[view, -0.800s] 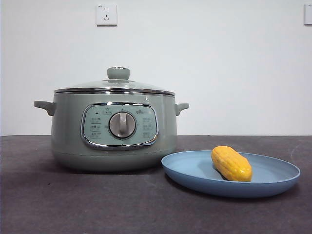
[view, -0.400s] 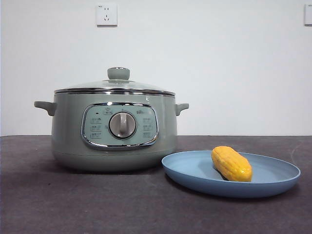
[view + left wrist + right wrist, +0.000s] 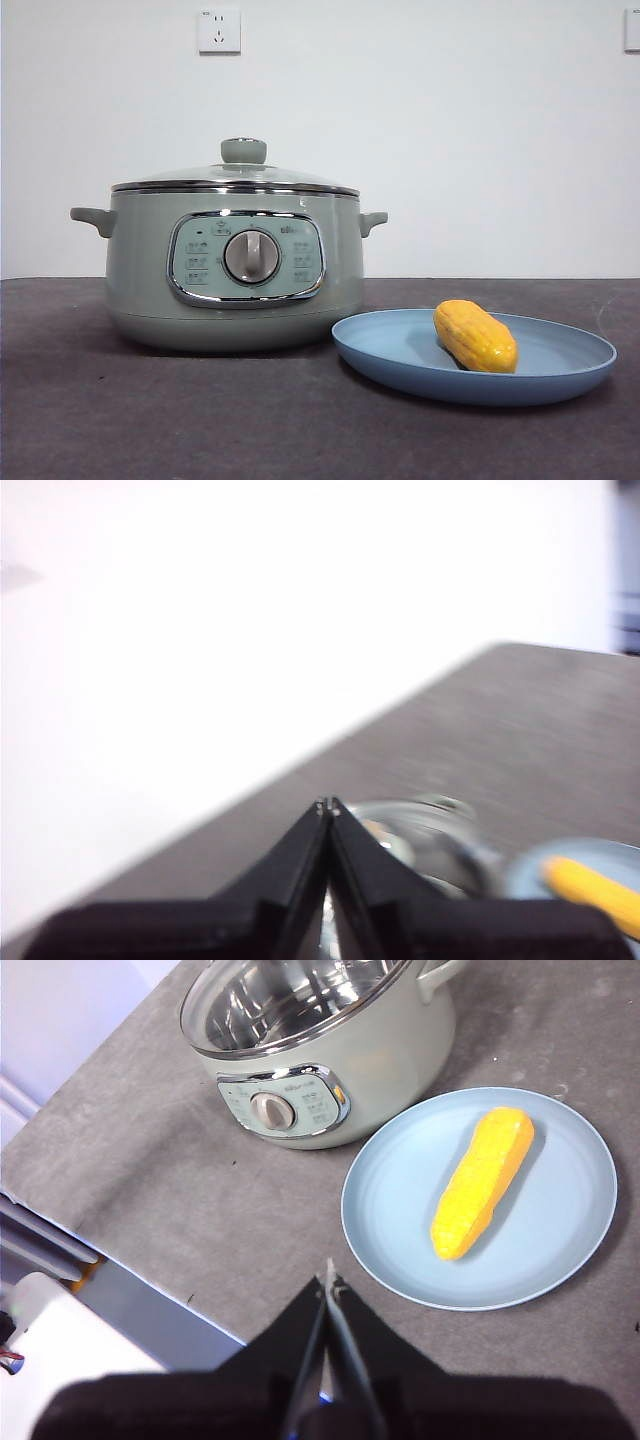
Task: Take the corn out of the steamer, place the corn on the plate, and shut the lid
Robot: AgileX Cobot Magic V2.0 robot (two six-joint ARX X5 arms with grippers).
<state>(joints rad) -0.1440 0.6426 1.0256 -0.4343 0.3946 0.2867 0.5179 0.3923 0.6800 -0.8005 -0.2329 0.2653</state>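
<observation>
On the plate [image 3: 560, 380]: corn [image 3: 475, 336] lying flat, beside steamer [image 3: 235, 270] | lid [image 3: 240, 172] seated on pot | left gripper [image 3: 328, 805] and right gripper [image 3: 328, 1278] raised, jaws pressed together, empty | all steps look done; nothing left to grasp

The steamer [image 3: 235, 265] is the tallest obstacle on the dark table [image 3: 120, 420], with its lid [image 3: 236, 176] seated on the rim and the knob [image 3: 243, 151] standing proud on top. Nothing hangs over the knob, so the way down to it from above is open. The pot's two side handles [image 3: 92, 218] jut outward. Just beside the steamer, low on the table, lies the plate [image 3: 400, 355], its near edge close to the pot's base, leaving only a narrow gap there. The corn [image 3: 474, 336] lies on the plate, clear overhead. In front of the steamer the tabletop is bare.
</observation>
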